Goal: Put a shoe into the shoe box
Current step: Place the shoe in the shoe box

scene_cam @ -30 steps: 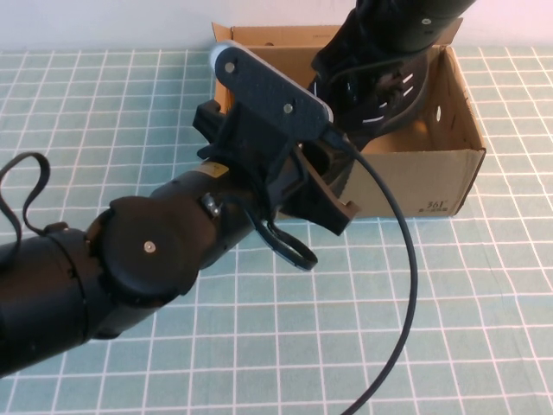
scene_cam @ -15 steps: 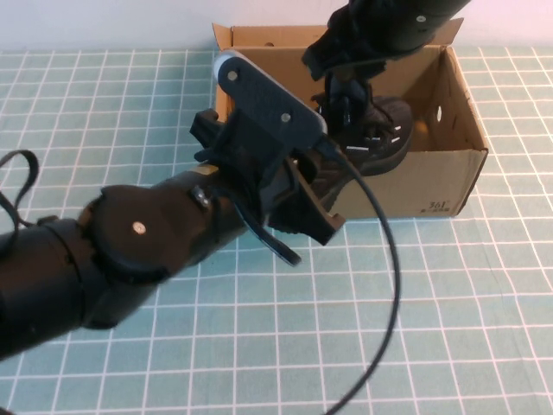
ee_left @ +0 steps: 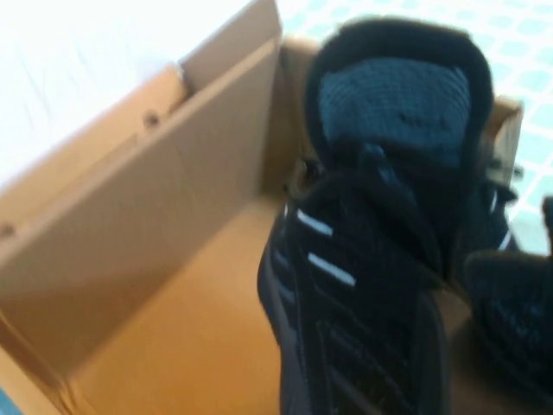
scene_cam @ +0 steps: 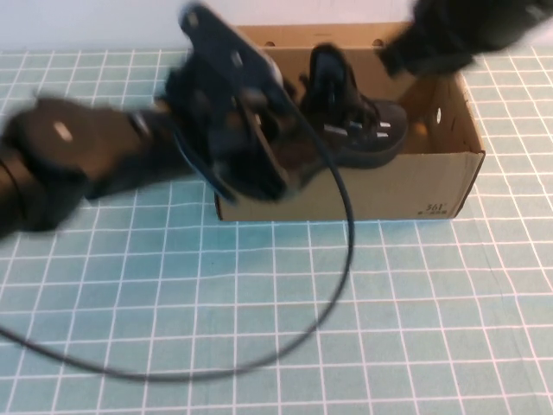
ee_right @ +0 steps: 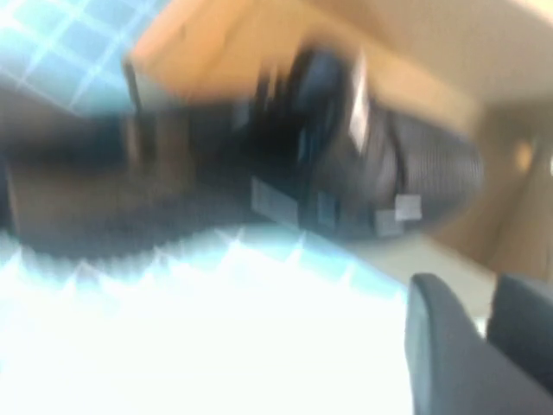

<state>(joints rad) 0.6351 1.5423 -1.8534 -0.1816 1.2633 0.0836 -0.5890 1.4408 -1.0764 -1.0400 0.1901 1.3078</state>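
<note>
The black shoe [scene_cam: 356, 131] with white stripes is partly inside the brown cardboard shoe box [scene_cam: 406, 186], its toe toward the right wall. My left gripper holds it. My left gripper [scene_cam: 275, 171] is blurred at the box's left front corner, on the shoe's heel. The left wrist view shows the shoe [ee_left: 371, 259] close up against the box wall [ee_left: 147, 207]. My right gripper [ee_right: 488, 324] is open with a narrow gap and empty. Its arm [scene_cam: 458, 35] is above the box's far right corner, away from the shoe [ee_right: 371, 164].
A black cable [scene_cam: 341, 259] loops from the left arm over the green gridded mat [scene_cam: 449, 328] in front of the box. The box's rear flaps stand up at the far edge of the table.
My right gripper has let go of the shoe and pulled back up and to the right. The shoe has not yet settled into the box. My left arm has swung left and toward the box.
</note>
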